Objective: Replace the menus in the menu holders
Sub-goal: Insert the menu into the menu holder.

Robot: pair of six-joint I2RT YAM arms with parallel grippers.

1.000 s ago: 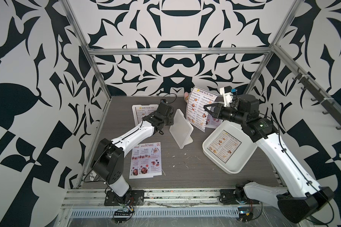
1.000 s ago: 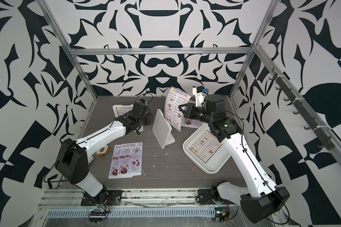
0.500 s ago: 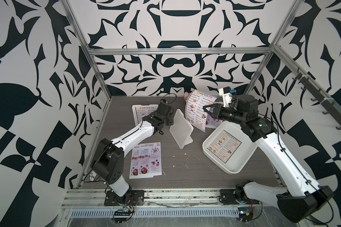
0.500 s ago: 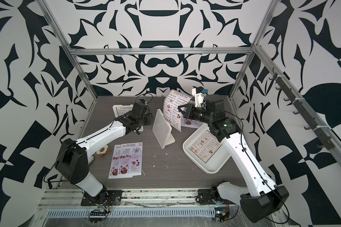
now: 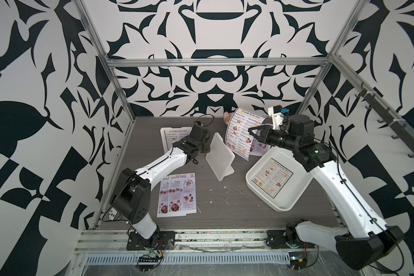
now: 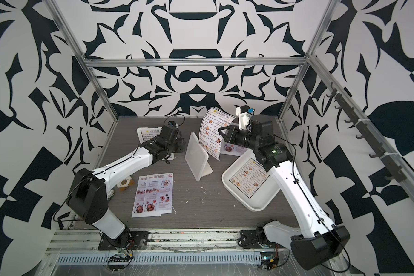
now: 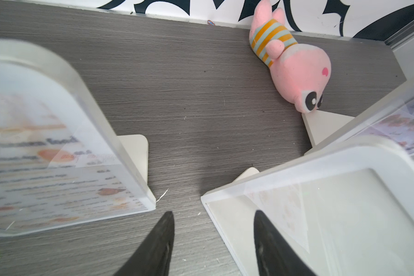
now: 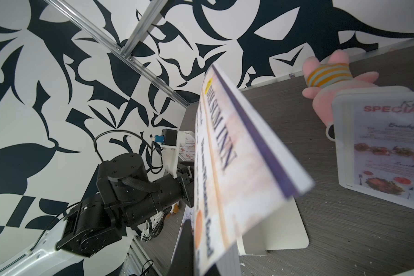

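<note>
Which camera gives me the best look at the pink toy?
Left wrist: the toy lies whole and sharp. Right wrist shows it half behind a holder; a top view shows only a sliver.

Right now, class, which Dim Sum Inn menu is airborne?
The curled menu in the right pincer; the others sit in the tray and the far-left holder.

**Legible text.** The heading "DIM SUM INN" is printed in black on three white, black-bordered sheets: the raised white sheet [image 5: 243, 133], on which it is also read in the right wrist view [image 8: 221, 148]; the framed sheet [image 5: 169, 139] at the back; and the tray sheet [image 5: 271, 178] in the white tray [image 5: 294, 191]. "SPECIAL MENU" is printed in red on the pink sheets [image 5: 179, 193] lying flat. On the holder menu [image 8: 392, 148], "SPECIAL" is cut off at the picture's edge, and "Lunch" is read below it. The finer print is not legible.
</note>
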